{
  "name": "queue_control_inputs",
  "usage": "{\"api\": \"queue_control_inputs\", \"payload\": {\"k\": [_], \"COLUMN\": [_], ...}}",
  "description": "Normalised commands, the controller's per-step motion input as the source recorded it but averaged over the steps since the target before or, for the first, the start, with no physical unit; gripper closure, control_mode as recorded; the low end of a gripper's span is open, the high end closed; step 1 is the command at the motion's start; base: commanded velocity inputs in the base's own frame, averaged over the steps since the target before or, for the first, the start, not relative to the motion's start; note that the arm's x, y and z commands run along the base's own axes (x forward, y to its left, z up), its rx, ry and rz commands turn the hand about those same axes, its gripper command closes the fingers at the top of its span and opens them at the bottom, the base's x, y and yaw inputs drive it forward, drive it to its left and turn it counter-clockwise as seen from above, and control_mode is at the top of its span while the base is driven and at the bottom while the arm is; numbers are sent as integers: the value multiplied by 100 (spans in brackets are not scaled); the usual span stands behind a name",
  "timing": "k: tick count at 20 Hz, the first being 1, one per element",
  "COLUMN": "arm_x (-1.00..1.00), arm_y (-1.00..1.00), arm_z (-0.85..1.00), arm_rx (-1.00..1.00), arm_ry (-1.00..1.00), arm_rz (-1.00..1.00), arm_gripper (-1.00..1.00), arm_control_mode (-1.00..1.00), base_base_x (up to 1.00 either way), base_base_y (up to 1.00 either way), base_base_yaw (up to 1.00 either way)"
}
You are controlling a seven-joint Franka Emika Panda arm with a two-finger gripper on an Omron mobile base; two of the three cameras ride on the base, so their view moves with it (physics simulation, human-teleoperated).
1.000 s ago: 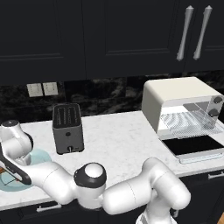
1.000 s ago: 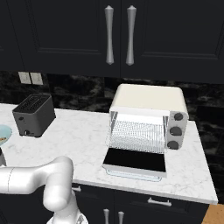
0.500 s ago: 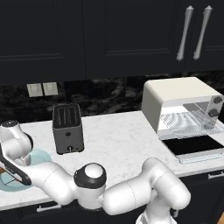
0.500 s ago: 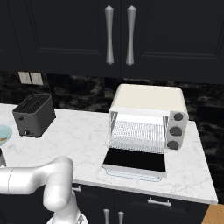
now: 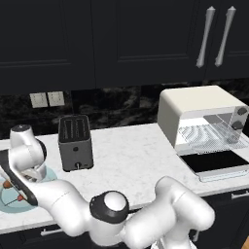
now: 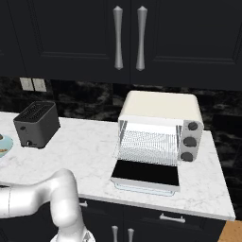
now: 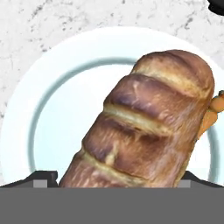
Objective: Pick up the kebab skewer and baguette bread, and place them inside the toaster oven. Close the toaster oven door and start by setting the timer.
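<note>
hand view: baguette bread (image 7: 146, 127) lies between the wide-apart gripper (image 7: 113, 177) tips.

White marble countertop (image 5: 131, 155), dark grey slot toaster (image 5: 75, 142) at left, cream toaster oven (image 5: 202, 119) at right with its glass door (image 5: 216, 164) folded down flat, pale blue plate (image 5: 17, 199) at left edge, white arm (image 5: 73, 206) curving over it

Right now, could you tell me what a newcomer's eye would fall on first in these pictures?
Probably the golden-brown baguette bread lying across a pale blue plate, right below the hand camera. Next, the cream toaster oven at the counter's right end, its door folded down flat and the rack exposed.
</note>
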Motion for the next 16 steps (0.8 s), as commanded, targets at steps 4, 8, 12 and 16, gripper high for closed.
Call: {"api": "queue_control_inputs", "payload": {"k": [4,8,12,16], "arm_x": [-68,-62,-30,0], "arm_y": [-100,-100,-100,-100], "arm_z": [49,58,62,57], "arm_rx": [16,14,11,9], "arm_ry": [-10,-6,-3,0], "arm_rz": [-8,-5,-3,0], "arm_gripper": [100,100,100,100], "arm_control_mode": [-100,-100,-100,-100], "base_base_x": [0,0,0,0], "base_base_y": [0,0,0,0], "base_base_yaw": [0,0,0,0]}}
